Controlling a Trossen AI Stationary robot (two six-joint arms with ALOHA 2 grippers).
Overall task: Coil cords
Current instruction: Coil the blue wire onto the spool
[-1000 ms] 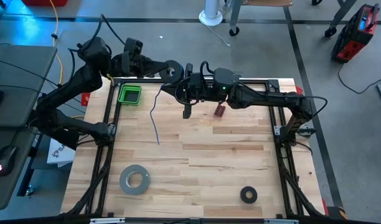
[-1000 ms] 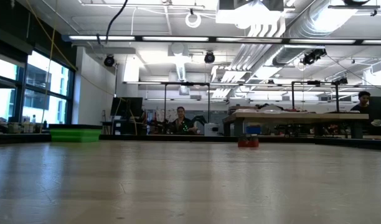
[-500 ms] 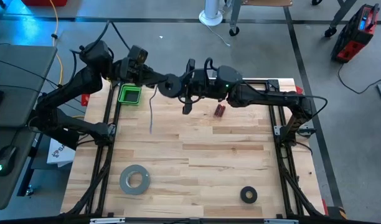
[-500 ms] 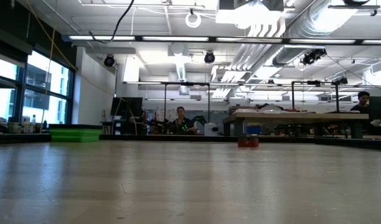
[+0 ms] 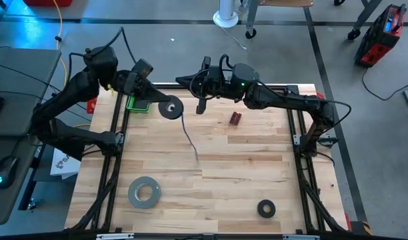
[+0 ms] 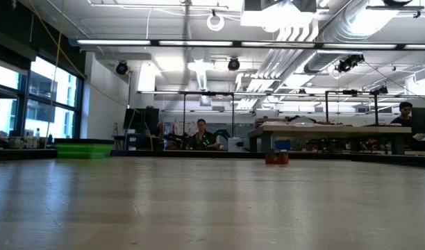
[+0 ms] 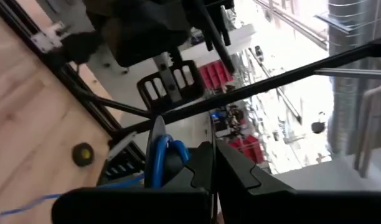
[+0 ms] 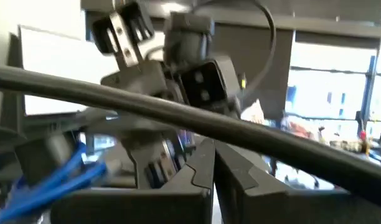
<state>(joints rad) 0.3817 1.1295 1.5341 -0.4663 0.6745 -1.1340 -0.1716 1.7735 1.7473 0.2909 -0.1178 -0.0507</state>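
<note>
My left gripper (image 5: 161,104) is shut and carries the small black spool (image 5: 170,108) above the table's far left part. Blue cord is wound on the spool (image 7: 163,157). The cord's loose tail (image 5: 189,137) runs from the spool toward the table's middle, and its end is free. My right gripper (image 5: 200,105) is shut and empty, just right of the spool. In the right wrist view its fingers (image 8: 213,169) face my left gripper and the blue strands (image 8: 60,175). Neither gripper shows in the low view, but the cord's tail hangs as a thin line at its top. My left gripper holds the spool, which has one flange pinched between the two fingers, its other flange (image 7: 155,138) edge-on beside them. The fingers hide the place of contact. The spool is lifted clear of the table, with the cord's tail trailing from it.
A green bin (image 5: 139,101) stands at the far left corner and a small red thing (image 5: 235,119) lies far right of centre. A grey tape roll (image 5: 144,192) and a black ring (image 5: 266,209) lie near the front edge. People sit in the room beyond the table.
My left gripper has carried the spool from over the far edge toward the near edge and a little left. The cord's loose tail has swung from the spool's left side over to its right. My right gripper has drawn back a little toward the far edge.
</note>
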